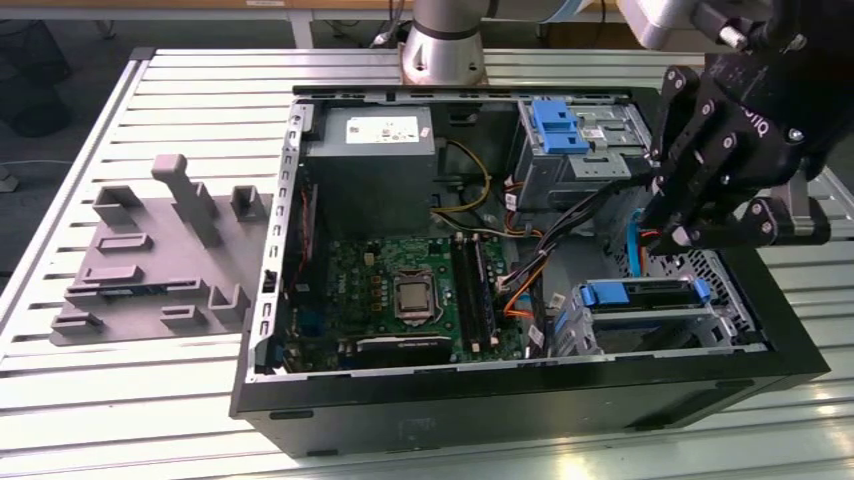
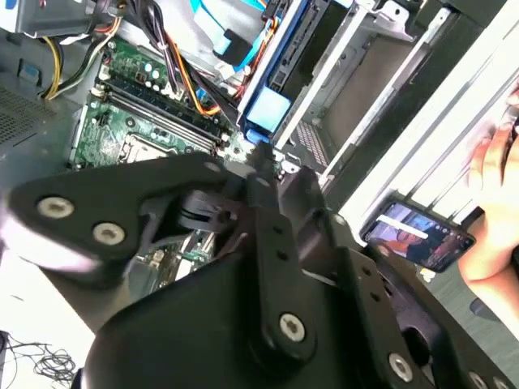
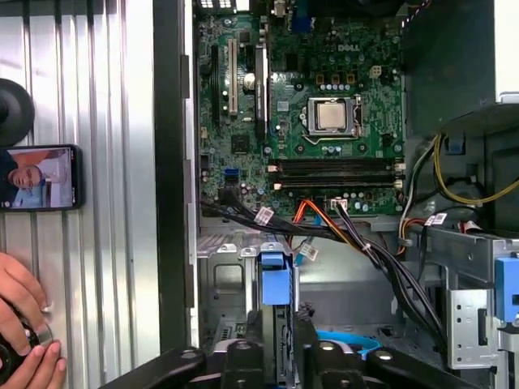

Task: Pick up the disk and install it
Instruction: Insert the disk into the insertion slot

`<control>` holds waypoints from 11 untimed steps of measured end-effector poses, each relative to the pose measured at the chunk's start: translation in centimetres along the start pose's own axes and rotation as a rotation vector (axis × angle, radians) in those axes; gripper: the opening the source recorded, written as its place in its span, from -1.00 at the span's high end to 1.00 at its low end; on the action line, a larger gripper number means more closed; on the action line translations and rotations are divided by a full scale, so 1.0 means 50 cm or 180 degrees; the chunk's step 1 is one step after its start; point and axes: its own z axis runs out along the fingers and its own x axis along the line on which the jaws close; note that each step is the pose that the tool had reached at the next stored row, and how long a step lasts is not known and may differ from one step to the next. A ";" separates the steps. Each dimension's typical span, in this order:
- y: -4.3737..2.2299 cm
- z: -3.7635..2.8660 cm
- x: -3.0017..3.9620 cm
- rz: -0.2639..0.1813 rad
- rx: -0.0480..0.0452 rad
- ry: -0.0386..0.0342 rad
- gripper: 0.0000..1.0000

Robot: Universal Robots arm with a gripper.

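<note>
First wrist view: fingers [image 3: 242, 362] spread, pinching nothing. The disk [image 3: 273, 278] sits just beyond the tips, between them, edge-on in the drive cage [image 3: 227, 279] of an open computer case [image 3: 169, 162]. It looks seated, so install is probably nearly done. Slatted metal desk [image 3: 105, 97]; phone [image 3: 40, 178] and a person's hand [image 3: 20, 324] well off to one side.

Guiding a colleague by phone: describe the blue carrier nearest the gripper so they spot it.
Find the open computer case. In the metal cage nearest the gripper lies the blue carrier; the other blue bracket sits nearer the arm's base.
</note>
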 end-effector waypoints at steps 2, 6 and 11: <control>0.000 0.007 0.000 0.0000 0.0000 0.0000 0.51; 0.000 0.022 0.000 0.0000 0.0000 0.0000 0.75; 0.000 0.040 0.001 0.0000 0.0000 0.0000 0.79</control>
